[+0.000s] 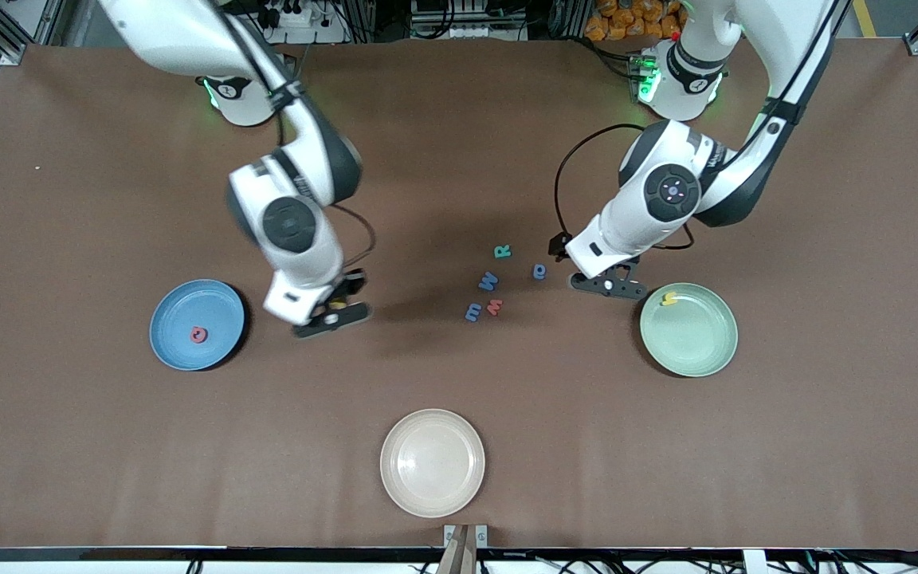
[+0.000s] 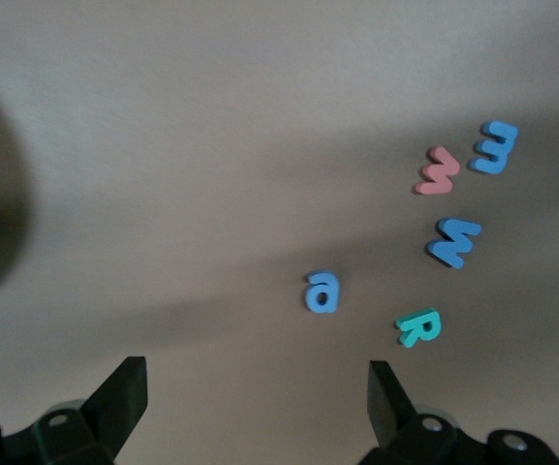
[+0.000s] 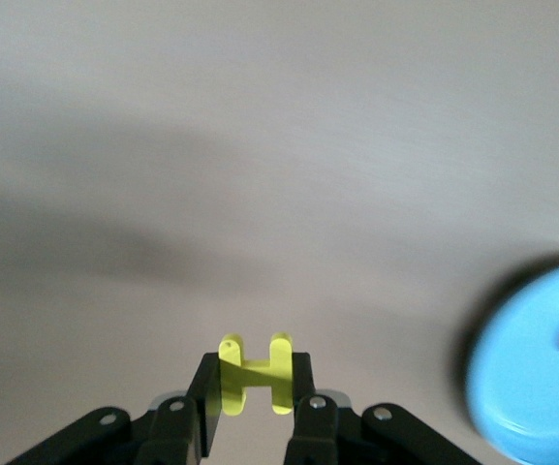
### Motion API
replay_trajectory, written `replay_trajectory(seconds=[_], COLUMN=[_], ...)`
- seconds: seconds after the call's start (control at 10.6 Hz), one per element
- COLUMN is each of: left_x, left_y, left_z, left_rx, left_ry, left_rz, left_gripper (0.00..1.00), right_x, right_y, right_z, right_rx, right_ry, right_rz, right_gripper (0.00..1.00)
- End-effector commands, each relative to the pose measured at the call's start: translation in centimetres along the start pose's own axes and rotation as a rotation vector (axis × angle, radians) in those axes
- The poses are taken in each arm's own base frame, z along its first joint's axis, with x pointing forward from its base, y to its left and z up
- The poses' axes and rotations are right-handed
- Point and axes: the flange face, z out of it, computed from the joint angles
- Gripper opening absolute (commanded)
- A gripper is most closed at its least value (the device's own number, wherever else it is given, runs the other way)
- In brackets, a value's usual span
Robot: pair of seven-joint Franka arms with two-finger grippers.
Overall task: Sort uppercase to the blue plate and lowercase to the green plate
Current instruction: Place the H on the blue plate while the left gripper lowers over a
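The table (image 1: 459,199) is carrying three plates: the blue plate (image 1: 176,343) toward the right arm's end, the green plate (image 1: 706,347) toward the left arm's end, and a cream plate (image 1: 432,494) nearest the front camera. The right gripper (image 1: 333,312) is hanging over bare table between the blue plate and the letter cluster, its fingers pinching the yellow H (image 3: 255,373) upright between them. The left gripper (image 1: 609,282) is hovering with fingers spread wide and holding nothing, over the table between the green plate and the blue a (image 1: 539,271), which is lying just beside it. The red Q (image 1: 199,334) is lying in the blue plate; the yellow h (image 1: 669,299) is sitting in the green plate near its rim. On the table, the teal R (image 1: 502,252), blue W (image 1: 488,280), blue m (image 1: 473,312) and red m (image 1: 495,306) are lying close together
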Motion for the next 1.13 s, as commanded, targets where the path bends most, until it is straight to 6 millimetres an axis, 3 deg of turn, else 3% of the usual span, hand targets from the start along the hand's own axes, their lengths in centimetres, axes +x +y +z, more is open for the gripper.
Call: replay_trajectory(seconds=[0.0,0.38,0.66,0.85,0.94,1.03], left_x=[-0.7,-1.6,-2.3,-2.5,-2.6,-2.7], left_y=[1.6,4.5,5.7,5.7,5.5,5.4], left_z=[2.5,7.2,9.7,10.9,11.3,11.7], left_rx=[-0.021,0.07,0.08,0.08,0.081,0.082], left_ry=[0.01,0.057,0.052,0.04,0.032,0.025], left_rz=[-0.007,0.214,0.284,0.29,0.291,0.293], left_gripper=[1.0,1.0,1.0,1.0,1.0,1.0], right_x=[-1.5,-3.2,-3.4,-3.6,-3.7,-3.9], right_y=[8.6,19.4,20.1,20.4,20.5,20.8], right_z=[1.3,3.9,8.2,9.0,9.1,9.1], right_rx=[0.042,0.084,0.1,0.104,0.104,0.106], right_ry=[-0.068,-0.094,-0.107,-0.118,-0.124,-0.129], right_rz=[-0.018,0.036,0.04,0.046,0.047,0.047], right_gripper=[0.0,0.0,0.02,0.35,0.72,1.0])
